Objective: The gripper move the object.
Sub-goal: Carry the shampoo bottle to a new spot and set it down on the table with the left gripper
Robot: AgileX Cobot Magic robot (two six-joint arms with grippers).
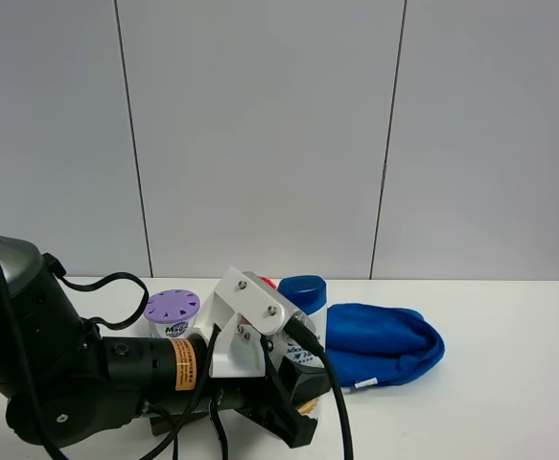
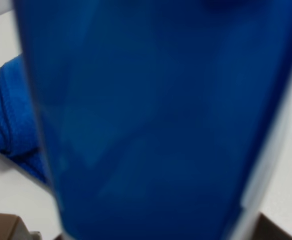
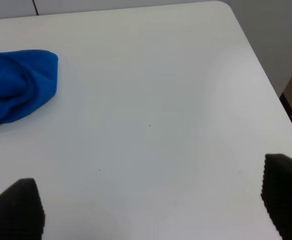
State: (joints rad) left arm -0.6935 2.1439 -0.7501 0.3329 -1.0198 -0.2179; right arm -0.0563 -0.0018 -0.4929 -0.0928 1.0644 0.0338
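Observation:
The white shampoo bottle stands at the table's middle; its blue cap point(image 1: 303, 290) rises behind the white bracket point(image 1: 245, 321), and a strip of its labelled body point(image 1: 296, 355) shows beside it. My left gripper point(image 1: 293, 407) reaches in from the left and sits low at the bottle's body, with its fingers mostly hidden. In the left wrist view the blue cap point(image 2: 156, 120) fills the frame, blurred and very close, and no fingers show. My right gripper point(image 3: 151, 205) is open and empty over bare table point(image 3: 151, 100); it does not show in the exterior view.
A folded blue cloth point(image 1: 384, 343) lies right of the bottle and also shows in the wrist views point(image 2: 10, 120) point(image 3: 15, 85). A purple-lidded tub point(image 1: 173, 309) stands behind the left arm. A brown box point(image 2: 0, 227) lies under the gripper. The table's right edge point(image 3: 258, 60) is near.

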